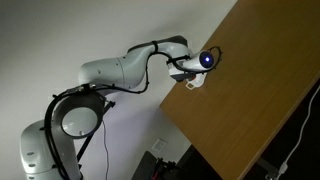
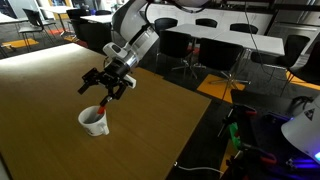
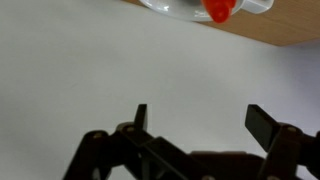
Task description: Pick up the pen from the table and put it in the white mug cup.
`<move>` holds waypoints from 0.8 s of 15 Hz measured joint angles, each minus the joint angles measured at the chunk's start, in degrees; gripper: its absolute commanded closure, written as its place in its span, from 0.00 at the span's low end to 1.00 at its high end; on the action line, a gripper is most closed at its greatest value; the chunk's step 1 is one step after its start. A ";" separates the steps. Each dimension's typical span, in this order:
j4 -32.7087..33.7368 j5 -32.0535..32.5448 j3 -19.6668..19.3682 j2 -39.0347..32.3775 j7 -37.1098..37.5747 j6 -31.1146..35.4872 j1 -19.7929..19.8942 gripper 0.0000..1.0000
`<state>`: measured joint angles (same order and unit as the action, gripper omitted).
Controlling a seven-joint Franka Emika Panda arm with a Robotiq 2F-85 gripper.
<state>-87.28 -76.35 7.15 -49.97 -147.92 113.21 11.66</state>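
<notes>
The white mug cup [image 2: 92, 122] stands on the light-brown table [image 2: 50, 80]. The red-orange pen [image 2: 103, 112] sticks up out of the mug, leaning on its rim. My gripper [image 2: 105, 87] hangs just above the mug, open and empty. In the wrist view the mug [image 3: 180, 8] and the pen's red end [image 3: 218, 10] show at the top edge, beyond my open fingers [image 3: 203, 122]. In an exterior view my gripper [image 1: 190, 76] is at the table's edge [image 1: 250, 100]; the mug and pen are hard to make out there.
Black chairs [image 2: 215, 55] and white desks [image 2: 250, 20] stand past the table's far edge. A dark floor with cables lies beside the table. The arm's base [image 1: 60, 130] stands by a white wall.
</notes>
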 measured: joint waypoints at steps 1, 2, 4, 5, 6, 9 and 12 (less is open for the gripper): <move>-0.08 -0.06 -0.11 0.47 -0.09 -0.13 0.01 0.00; -0.38 -0.13 -0.27 1.24 -0.26 -0.34 0.03 0.00; -1.79 -0.64 -0.70 3.72 -1.35 -0.80 0.16 0.00; -2.33 -0.45 -0.17 5.17 -1.39 -0.84 0.82 0.00; -2.42 -0.07 0.99 6.65 -1.30 -0.84 1.90 0.00; -2.64 1.21 4.88 10.80 -1.20 -0.84 5.60 0.00; -2.75 2.09 8.18 12.95 -1.18 -0.83 8.73 0.00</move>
<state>-90.03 -74.26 15.33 -37.02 -149.10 112.37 20.39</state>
